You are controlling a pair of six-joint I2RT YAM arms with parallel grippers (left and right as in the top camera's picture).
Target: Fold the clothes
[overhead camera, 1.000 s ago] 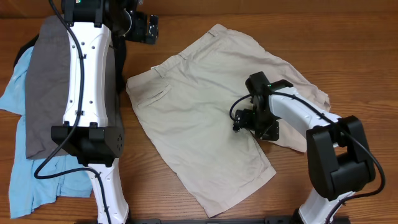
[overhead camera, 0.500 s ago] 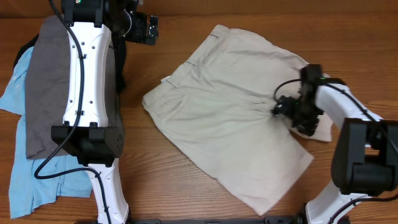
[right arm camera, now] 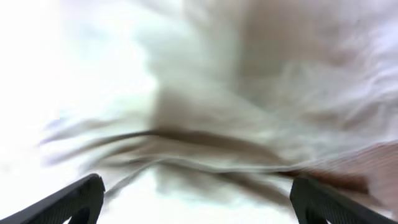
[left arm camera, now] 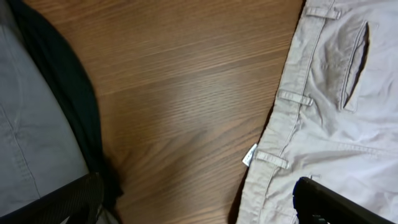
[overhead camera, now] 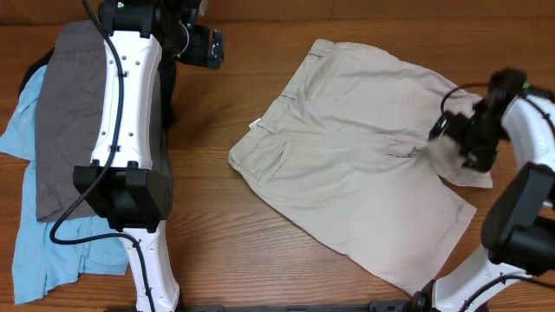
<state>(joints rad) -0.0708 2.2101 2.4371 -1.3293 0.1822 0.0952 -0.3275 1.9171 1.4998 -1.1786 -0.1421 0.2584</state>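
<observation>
Spreading across the middle and right of the bench (overhead camera: 217, 234), the khaki shorts (overhead camera: 355, 165) lie flat and unfolded, back pocket (overhead camera: 276, 160) up. Their waistband (left arm camera: 281, 127) forms the left edge, slanting from the far side down towards the near left, and the two legs run away from it to the right and near right – that is the garment's long axis.

The right gripper (overhead camera: 453, 139) hangs low over the far-right leg, at the cloth's right margin, so nearly all of the shorts lie to its left. Its wrist view is blurred and filled with pale, rucked fabric. The two fingers (right arm camera: 74, 199) show wide apart at the lower corners with nothing visibly pinched between them, so I judge it unclasped and lifted just clear of the cloth.

The left gripper (overhead camera: 208, 45) sits at the far side of the bench, left of the waistband's far end and apart from it. Its fingers (left arm camera: 336, 202) are likewise spread and hold nothing. Bare wood lies below it, with the belt loops just to one side. Under the left arm lies the pile of other clothes: grey shorts (overhead camera: 65, 113), a light blue shirt (overhead camera: 26, 121) and a black garment (left arm camera: 68, 93).

Folding has not begun. A leg-over-leg fold would likely fall to the right arm, which is the nearer – the left is better placed for the waistband.
</observation>
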